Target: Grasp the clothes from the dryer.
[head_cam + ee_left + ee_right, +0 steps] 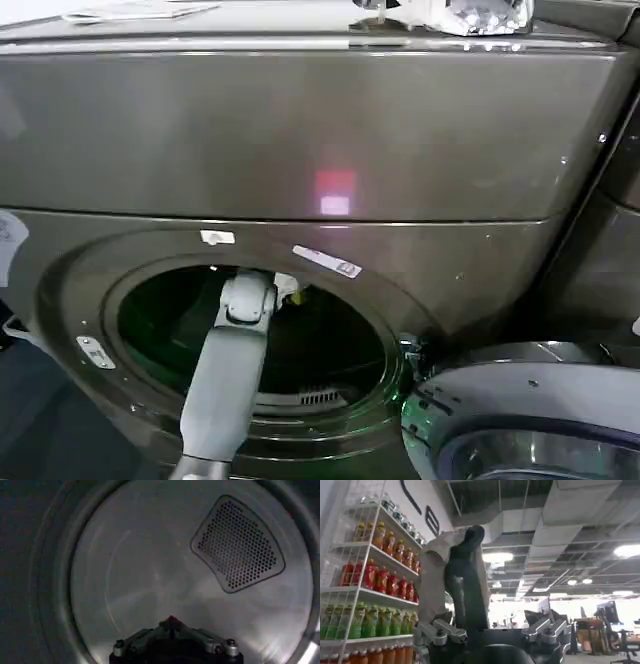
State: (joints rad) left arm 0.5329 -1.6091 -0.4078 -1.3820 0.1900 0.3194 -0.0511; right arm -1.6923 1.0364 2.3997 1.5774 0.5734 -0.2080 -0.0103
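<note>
While the left arm (225,380) is reaching up through the round porthole (255,340) of the dryer (320,130), its wrist is sitting just inside the porthole's upper rim, below the small white sticker (217,237) on the dryer's front. Seen from the left wrist, the left gripper (172,640) is facing the bare metal back wall of the drum (150,575), with a perforated vent panel (237,542) set into that wall; whether its fingers are apart or together cannot be told, and the clothes cannot be made out inside the drum. A red light (335,185) is glowing on the dryer's front panel above the porthole, and the open door (530,415) is hanging to the right of the porthole. Seen from the right wrist, the right gripper (492,640) is standing with its fingers spread, holding nothing, beside shelves of bottled drinks (370,580), well away from the dryer.
</note>
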